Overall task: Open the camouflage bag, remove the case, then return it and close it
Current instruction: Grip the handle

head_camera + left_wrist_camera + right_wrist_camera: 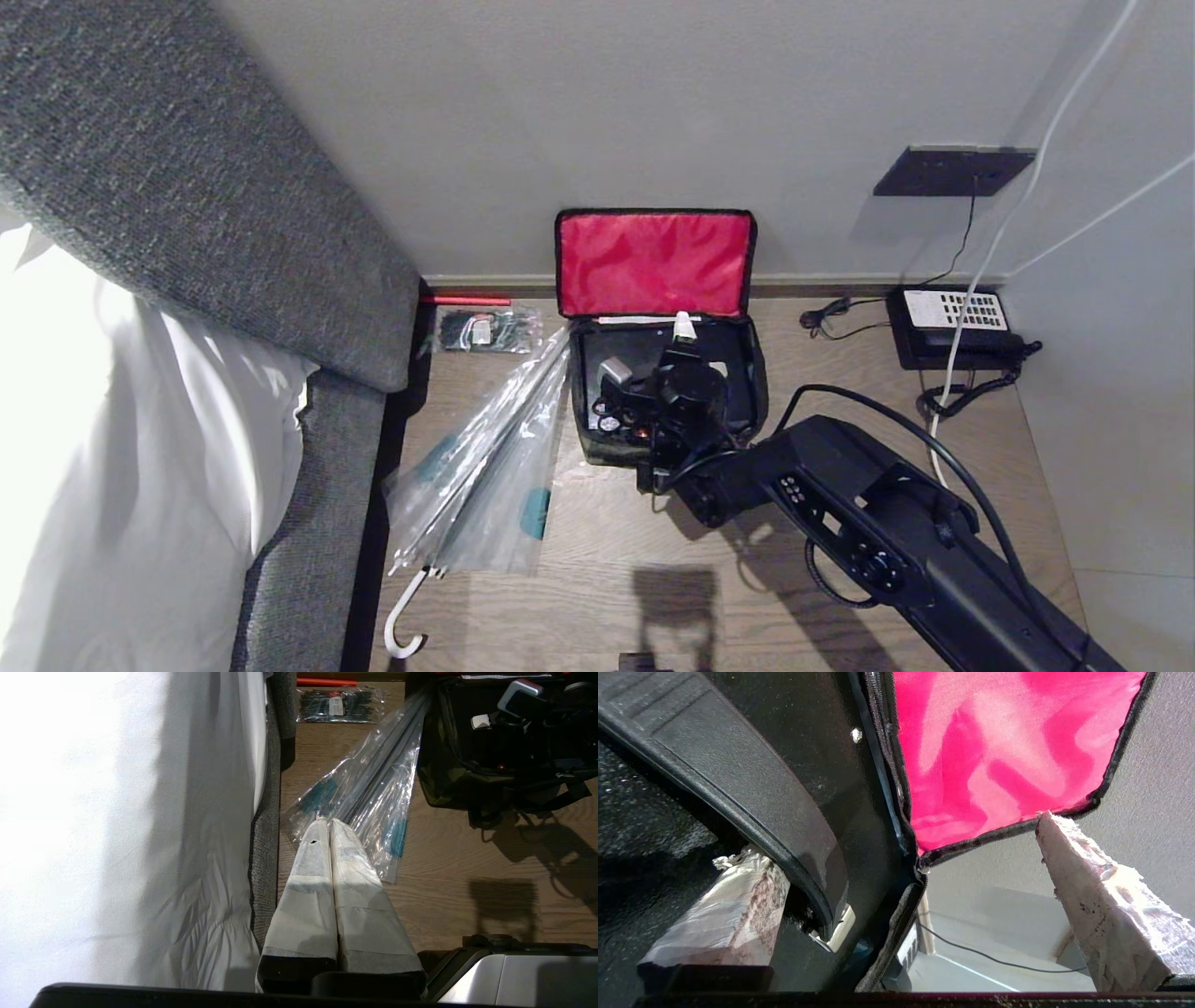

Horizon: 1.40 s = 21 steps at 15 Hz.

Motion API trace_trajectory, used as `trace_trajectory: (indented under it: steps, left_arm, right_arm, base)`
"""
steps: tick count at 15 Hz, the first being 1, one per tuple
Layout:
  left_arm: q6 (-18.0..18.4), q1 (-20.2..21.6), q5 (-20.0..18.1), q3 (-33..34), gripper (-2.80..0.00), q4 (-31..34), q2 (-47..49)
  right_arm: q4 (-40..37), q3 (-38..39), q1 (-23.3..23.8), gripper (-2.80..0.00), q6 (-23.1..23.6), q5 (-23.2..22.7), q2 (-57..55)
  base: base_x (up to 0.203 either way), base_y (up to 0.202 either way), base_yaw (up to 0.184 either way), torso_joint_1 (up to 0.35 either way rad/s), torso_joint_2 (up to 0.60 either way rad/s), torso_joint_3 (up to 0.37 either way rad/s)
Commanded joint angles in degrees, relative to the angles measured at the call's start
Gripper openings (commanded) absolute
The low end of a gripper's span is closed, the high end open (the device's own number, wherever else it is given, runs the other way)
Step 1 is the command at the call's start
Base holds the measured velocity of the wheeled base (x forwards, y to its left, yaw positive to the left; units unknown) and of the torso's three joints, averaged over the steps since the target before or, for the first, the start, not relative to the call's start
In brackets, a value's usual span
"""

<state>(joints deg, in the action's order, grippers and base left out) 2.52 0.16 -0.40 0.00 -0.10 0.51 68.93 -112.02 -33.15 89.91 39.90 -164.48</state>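
Head view, left side: taken up by a bed [140, 392] with grey upholstered frame and white bedding. Behind everything, a plain pale wall [560, 112]. Below it, a wooden surface [597, 579], brown, with visible grain.

Reaching in from the lower right: the black right arm [868, 523], ending over the camouflage bag [653, 261]. Standing against the wall near the middle of the wooden surface, unzipped, lid upright against the wall with red lining facing out. Inside the body, something black and textured, likely the case [654, 812], with a curved black handle [752, 793] across it.

Right gripper [894, 835]: fingers spread wide, clamped on nothing. One taped finger [719, 905] down inside the bag, under the curved handle; the other [1101, 896] raised above the bag's opening, near the hinge of the red-lined lid.

Lying just left of the bag, tip touching its side: an umbrella [485, 467] in clear plastic wrap, white hooked handle toward the robot.

Left wrist view: left gripper [329, 821] low beside the bed, above the umbrella's wrapped end, white-taped fingers pressed together, holding nothing.

Right of the bag, near the side wall: a black telephone [952, 327] with a white keypad panel and coiled cord. Above it on the wall, a black plate [952, 171] with a thin cable hanging down. Between bed and bag, against the wall: a small clear packet [485, 329] of dark items, and a red strip [465, 301] just behind it.
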Motion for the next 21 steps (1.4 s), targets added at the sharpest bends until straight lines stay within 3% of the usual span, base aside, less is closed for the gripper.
trace_trajectory:
  steps: [1,9,10,21]
  left_arm:
    - [0.0,0.0,0.1,0.1,-2.80,-0.1,0.1]
    - [0.0,0.0,0.0,0.1,-2.80,0.0,0.1]
    - [0.0,0.0,0.0,0.1,-2.80,0.0,0.1]
    - [0.0,0.0,0.1,0.1,-2.80,0.0,0.1]
  right_arm:
    - [0.2,0.0,-0.3,0.00,0.5,0.1,0.5]
    - [-1.2,-0.1,-0.2,0.00,-0.3,1.1,0.2]
    - [-1.8,0.0,-0.2,-2.80,-0.3,1.1,-0.2]
    - [-2.9,0.0,-2.0,-2.80,-4.8,2.9,-0.8]
  base:
    - [0.000,0.000,0.000,0.000,0.00,0.000]
    - [0.000,0.000,0.000,0.000,0.00,0.000]
    - [0.000,0.000,0.000,0.000,0.00,0.000]
    - [0.000,0.000,0.000,0.000,0.00,0.000]
